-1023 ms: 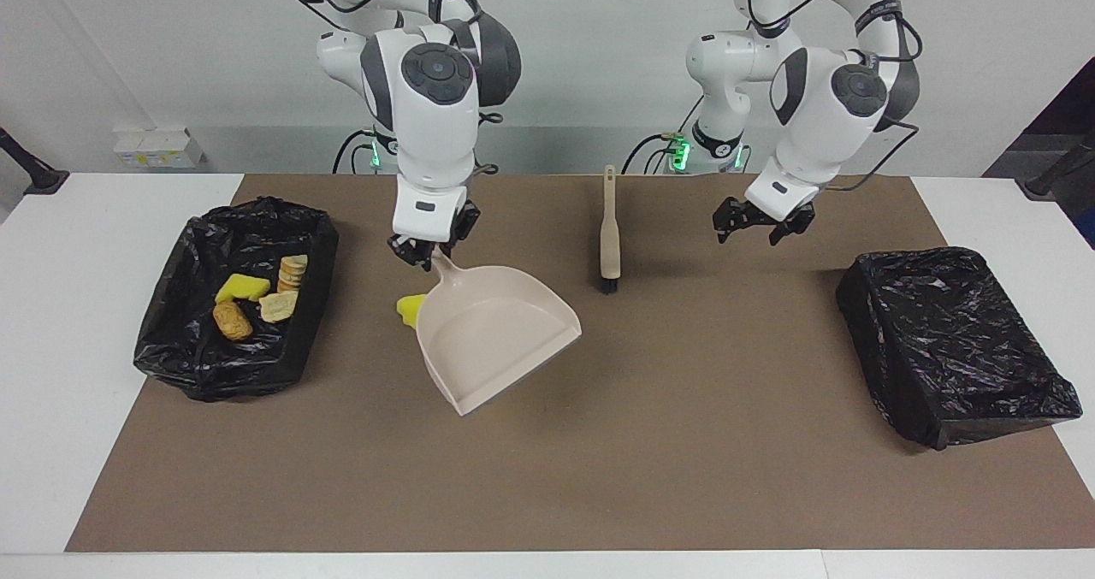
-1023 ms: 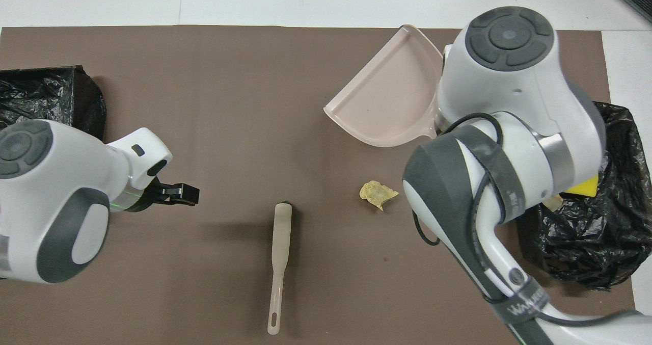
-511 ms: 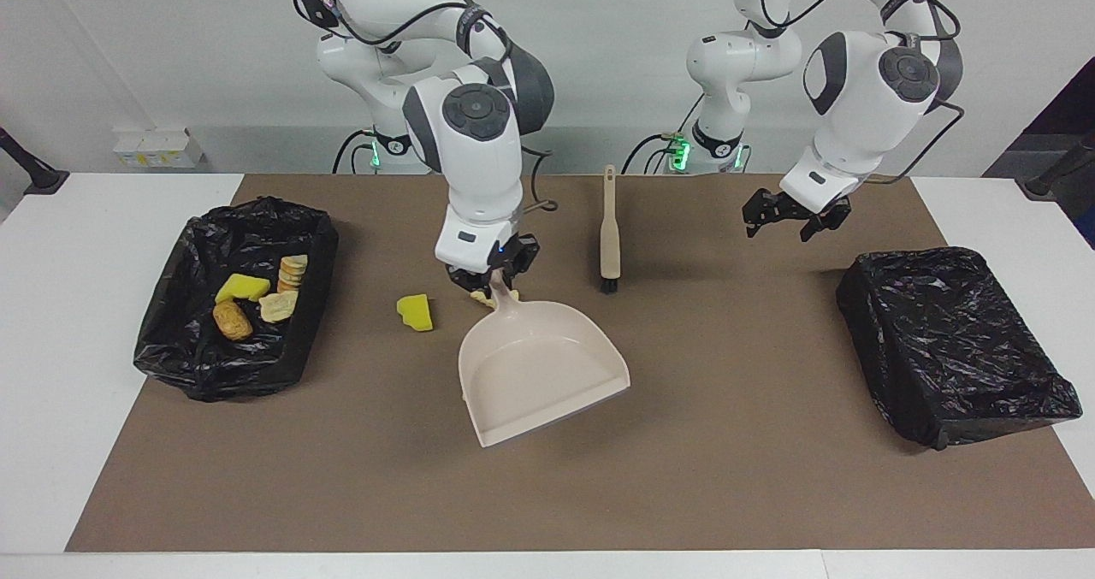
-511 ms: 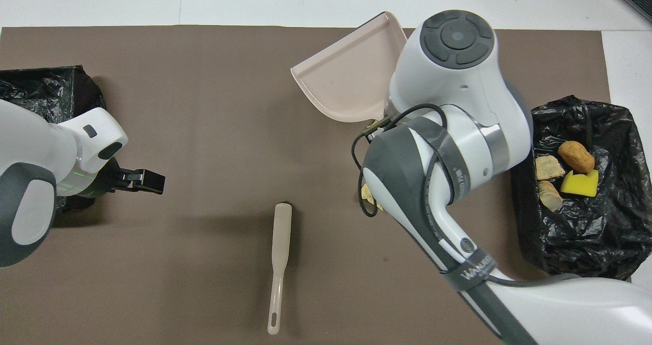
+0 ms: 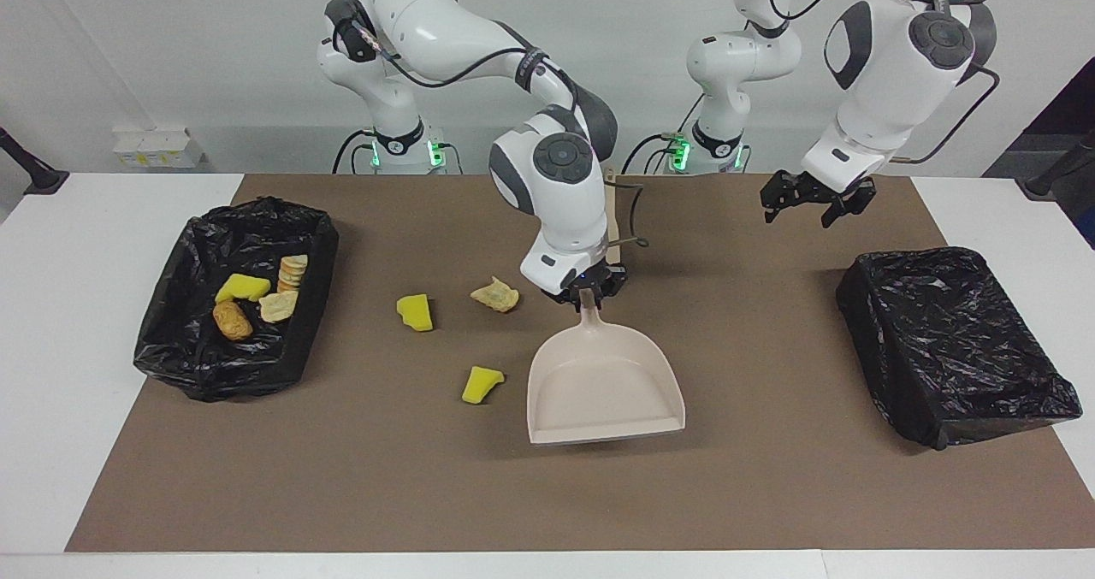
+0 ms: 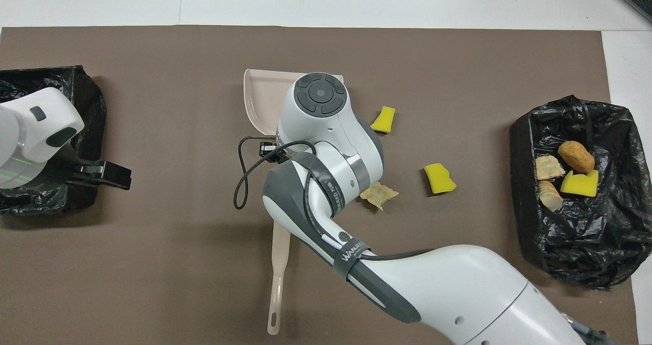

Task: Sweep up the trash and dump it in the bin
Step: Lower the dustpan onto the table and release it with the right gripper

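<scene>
Gripping one dustpan (image 5: pixel 604 382) handle: right pincer (image 5: pixel 586 292). Beside dustpan: three trash scraps (image 5: pixel 415 312) on surface. Four more in bin (image 5: pixel 192 339). Over mat, open: left pincer (image 5: pixel 808 207).

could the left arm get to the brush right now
Probably not cleanly. The left gripper is open and holds nothing, but the right arm, its gripper shut on the dustpan handle, hangs over the brush head. The rest of the brush lies uncovered.

A white table (image 5: pixel 77 322) under a brown mat (image 5: pixel 753 476) faces a pale wall (image 5: pixel 171 49).
</scene>
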Robot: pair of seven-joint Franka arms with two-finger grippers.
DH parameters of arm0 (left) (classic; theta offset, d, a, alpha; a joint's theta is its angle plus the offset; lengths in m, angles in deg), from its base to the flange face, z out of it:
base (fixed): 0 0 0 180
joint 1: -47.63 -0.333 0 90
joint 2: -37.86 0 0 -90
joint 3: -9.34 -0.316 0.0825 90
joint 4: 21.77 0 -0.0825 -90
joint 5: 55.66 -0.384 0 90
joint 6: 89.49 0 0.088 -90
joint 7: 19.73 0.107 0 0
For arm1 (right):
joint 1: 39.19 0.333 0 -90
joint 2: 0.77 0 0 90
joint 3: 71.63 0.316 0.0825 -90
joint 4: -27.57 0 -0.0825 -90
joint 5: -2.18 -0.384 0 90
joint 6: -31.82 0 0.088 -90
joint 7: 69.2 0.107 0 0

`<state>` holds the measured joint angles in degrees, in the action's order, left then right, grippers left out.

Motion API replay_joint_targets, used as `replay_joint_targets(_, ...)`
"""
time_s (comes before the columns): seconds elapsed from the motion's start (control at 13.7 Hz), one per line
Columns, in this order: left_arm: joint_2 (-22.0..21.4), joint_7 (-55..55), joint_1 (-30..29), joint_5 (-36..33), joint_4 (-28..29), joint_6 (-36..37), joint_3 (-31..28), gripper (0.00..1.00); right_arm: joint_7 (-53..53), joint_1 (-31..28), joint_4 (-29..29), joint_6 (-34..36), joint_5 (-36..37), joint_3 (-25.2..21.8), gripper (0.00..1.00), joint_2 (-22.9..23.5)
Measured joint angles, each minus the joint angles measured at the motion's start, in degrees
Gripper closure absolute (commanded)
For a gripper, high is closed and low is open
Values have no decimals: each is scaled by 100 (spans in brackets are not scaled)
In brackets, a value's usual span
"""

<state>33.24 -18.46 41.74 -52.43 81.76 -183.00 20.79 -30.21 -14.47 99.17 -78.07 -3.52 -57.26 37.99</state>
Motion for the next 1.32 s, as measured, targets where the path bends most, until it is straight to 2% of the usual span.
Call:
replay_joint_targets(0.51, -17, 12, -101, -1, -453, 314, -57, 0, -40, 6, 61, -22, -24, 0, 100, 272)
replay_joint_targets(0.58, -17, 12, -102, -1, -457, 316, -57, 0, -89, -16, 57, -22, -24, 0, 84, 271)
replay_joint_targets(0.66, -17, 12, -102, -1, -470, 320, -55, 0, -130, -32, 57, -22, -24, 0, 1, 271)
replay_joint_targets(0.95, -19, 13, -20, -4, -709, 421, -94, 0, -585, -48, 33, -24, -23, -1, 0, 256)
replay_joint_targets(1.17, -13, 13, 557, -37, -817, 492, -610, 0, -520, -74, -5, 33, -32, 0, 0, -6)
replay_joint_targets(1.32, 1, 13, 943, -47, -898, 581, -977, 0, -471, -98, 27, 370, -40, 7, 0, -309)
